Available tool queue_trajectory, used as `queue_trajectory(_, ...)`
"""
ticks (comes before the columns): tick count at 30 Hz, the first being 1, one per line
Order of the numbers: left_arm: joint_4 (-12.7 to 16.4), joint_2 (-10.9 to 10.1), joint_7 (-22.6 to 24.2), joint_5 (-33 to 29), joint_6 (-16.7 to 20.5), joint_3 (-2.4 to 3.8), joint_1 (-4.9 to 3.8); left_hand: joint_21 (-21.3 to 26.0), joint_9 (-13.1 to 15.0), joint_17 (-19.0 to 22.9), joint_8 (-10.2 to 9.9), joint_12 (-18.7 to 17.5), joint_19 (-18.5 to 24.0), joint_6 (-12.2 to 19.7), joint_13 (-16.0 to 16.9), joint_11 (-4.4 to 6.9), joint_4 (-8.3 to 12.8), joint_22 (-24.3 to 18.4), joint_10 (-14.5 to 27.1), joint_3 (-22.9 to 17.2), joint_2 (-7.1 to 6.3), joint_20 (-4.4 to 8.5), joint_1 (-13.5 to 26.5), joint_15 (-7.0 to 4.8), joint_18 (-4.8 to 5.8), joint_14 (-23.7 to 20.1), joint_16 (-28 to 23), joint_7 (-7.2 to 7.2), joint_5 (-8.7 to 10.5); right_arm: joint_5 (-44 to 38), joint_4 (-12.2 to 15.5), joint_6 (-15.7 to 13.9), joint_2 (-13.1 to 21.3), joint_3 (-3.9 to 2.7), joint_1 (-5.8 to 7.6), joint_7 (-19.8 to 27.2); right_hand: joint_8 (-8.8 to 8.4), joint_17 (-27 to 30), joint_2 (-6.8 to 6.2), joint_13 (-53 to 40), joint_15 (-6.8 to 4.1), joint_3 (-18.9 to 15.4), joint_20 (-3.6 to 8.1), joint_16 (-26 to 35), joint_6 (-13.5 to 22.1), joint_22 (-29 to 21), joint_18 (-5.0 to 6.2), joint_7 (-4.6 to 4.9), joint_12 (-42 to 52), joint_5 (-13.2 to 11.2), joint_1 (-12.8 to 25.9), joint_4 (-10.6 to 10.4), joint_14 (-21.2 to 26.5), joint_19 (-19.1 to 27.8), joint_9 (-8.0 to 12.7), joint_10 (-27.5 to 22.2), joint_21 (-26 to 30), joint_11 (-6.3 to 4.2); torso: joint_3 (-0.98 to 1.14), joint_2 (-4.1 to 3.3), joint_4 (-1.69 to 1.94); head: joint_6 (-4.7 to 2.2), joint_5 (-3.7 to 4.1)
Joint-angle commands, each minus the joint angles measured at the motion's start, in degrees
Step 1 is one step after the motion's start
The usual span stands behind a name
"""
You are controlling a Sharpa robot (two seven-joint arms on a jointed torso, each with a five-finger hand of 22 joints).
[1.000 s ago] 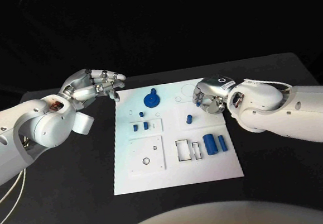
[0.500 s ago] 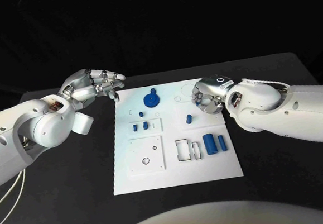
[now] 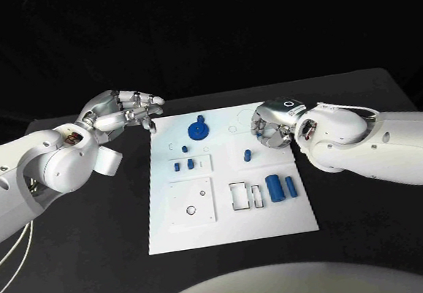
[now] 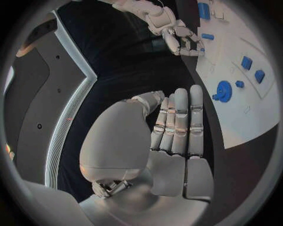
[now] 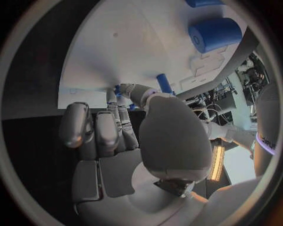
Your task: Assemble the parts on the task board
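**Both hands up by the board, nothing grabbed**

Left hand (image 3: 122,113) hovers off the board's (image 3: 233,224) far-left corner, fingers loosely curled, holding nothing. On the board: blue gear (image 3: 199,129) up top, small pegs (image 3: 183,165) mid, big cylinder (image 3: 275,187) lower right. Right hand (image 3: 271,129) sits over the right edge, fingers curled, a small peg (image 5: 162,82) just beside the fingertips; can't tell if touching.

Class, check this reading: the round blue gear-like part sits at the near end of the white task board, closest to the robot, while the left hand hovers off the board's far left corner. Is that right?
Not quite. In the head view the round blue part sits at the far end of the task board, away from the robot, not the near end. The rest holds: the left hand hovers off the board's far left corner.
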State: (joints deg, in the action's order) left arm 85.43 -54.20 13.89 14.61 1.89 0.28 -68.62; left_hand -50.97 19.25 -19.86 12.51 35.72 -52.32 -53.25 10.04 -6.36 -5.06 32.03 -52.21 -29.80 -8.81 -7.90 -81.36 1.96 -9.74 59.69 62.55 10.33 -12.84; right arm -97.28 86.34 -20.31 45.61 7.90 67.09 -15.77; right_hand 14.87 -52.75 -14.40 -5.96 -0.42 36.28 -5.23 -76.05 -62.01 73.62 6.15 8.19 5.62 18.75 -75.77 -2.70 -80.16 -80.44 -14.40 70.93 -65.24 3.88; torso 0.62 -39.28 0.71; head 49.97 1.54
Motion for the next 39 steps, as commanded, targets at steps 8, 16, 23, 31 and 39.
queue_trajectory(8,0.1,0.1,0.2,0.3,-0.9,0.03,0.00,0.2,0.1,-0.1,-0.3,0.3,-0.3,0.4,0.1,0.01,0.4,0.1,0.2,-0.2,0.35,0.14,-0.1,0.28,-0.78,0.0,-0.3,-0.03,-0.27,0.5,0.0,-0.8,-0.2,0.22,-0.33,-0.4,1.18,-2.2,1.13,-0.3,-0.50,1.0,0.38,-0.9,-0.1,1.3,-1.18,-0.71,0.1,-0.2,-0.8,0.7,-1.3,-1.3,-0.9,1.1,-2.0,-0.22,-0.01,0.03,0.01,0.02,0.09)
queue_trajectory(16,0.1,0.1,0.2,0.3,-0.8,0.03,0.00,0.2,0.2,-0.1,-0.3,0.4,-0.3,0.4,0.1,0.02,0.5,0.1,0.2,-0.2,0.37,0.15,-0.2,0.27,-0.79,0.0,-0.3,-0.03,-0.28,0.0,0.1,-2.4,-0.1,0.21,-0.33,-0.8,2.17,-3.7,1.76,-0.7,-0.76,2.7,0.71,-1.3,-0.2,2.8,-1.57,-0.76,0.2,-0.2,-2.3,2.5,-1.8,-2.1,-1.8,2.1,-4.0,-0.43,0.02,0.03,-0.01,0.00,0.06)
queue_trajectory(23,0.0,0.1,0.1,0.3,-0.8,0.03,0.02,0.1,0.3,-0.2,-0.3,0.4,-0.3,0.4,0.1,0.04,0.8,0.2,0.3,-0.3,0.41,0.18,-0.4,0.24,-0.81,0.0,-0.4,-0.03,-0.29,0.0,0.4,-4.4,0.0,0.21,-0.33,-0.5,2.87,-3.9,1.41,-1.0,-0.78,2.3,0.71,-1.2,-0.2,3.1,-1.62,-0.92,0.0,-0.3,-0.4,1.7,-2.0,-2.1,-2.4,2.5,-4.2,-0.52,0.01,0.03,0.02,0.01,-0.01)
queue_trajectory(31,0.0,0.1,0.1,0.3,-0.8,0.03,0.07,0.1,0.3,-0.2,-0.3,0.4,-0.3,0.4,0.1,0.04,0.8,0.2,0.3,-0.3,0.41,0.18,-0.4,0.24,-0.81,0.0,-0.4,-0.03,-0.29,0.0,0.7,-5.2,0.2,0.20,-0.33,-0.6,3.00,-4.0,1.32,-1.1,-0.80,2.1,0.71,-1.2,-0.1,3.1,-1.62,-0.98,-0.1,-0.3,0.0,1.5,-2.0,-2.1,-2.6,2.5,-4.3,-0.55,0.00,0.04,0.02,0.02,-0.11)
queue_trajectory(39,-0.1,0.1,0.0,0.3,-0.8,0.03,0.09,0.1,0.3,-0.2,-0.3,0.4,-0.3,0.4,0.1,0.04,0.8,0.2,0.3,-0.3,0.41,0.18,-0.4,0.24,-0.81,0.0,-0.4,-0.03,-0.29,0.0,1.6,-6.3,0.9,0.17,-0.32,-0.8,3.12,-4.1,1.24,-1.1,-0.81,2.0,0.72,-1.2,-0.1,3.2,-1.64,-1.03,-0.1,-0.3,0.2,1.3,-2.1,-2.1,-2.7,2.6,-4.4,-0.58,-0.03,0.06,-0.03,-0.03,-0.08)
